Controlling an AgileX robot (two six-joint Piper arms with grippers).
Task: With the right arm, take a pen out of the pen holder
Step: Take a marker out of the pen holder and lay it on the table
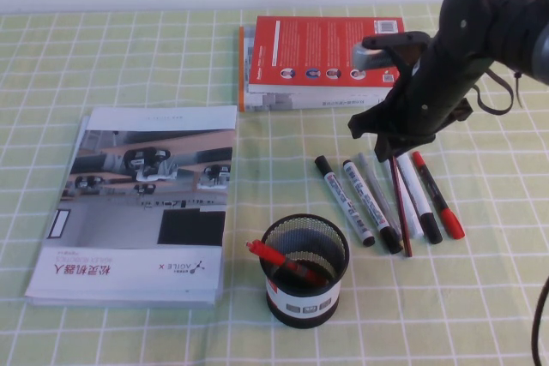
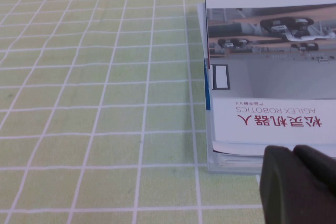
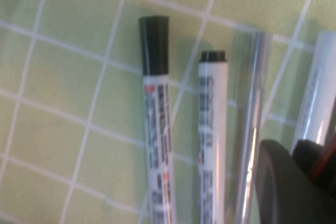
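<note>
Because my right gripper (image 3: pixel 293 153) is pinched shut on the thin dark-red pen (image 1: pixel 401 212), likely to lay it among the white markers (image 1: pixel 360 199) just beneath, my wrist view catches only a red sliver where the high view shows its whole slant. Beyond its tip, the black mesh pen holder (image 1: pixel 305 285) holds one red pen (image 1: pixel 283 261); farthest, my left gripper (image 2: pixel 295 153), fingers pressed together, hovers beside the glossy booklet (image 2: pixel 268 77).
</note>
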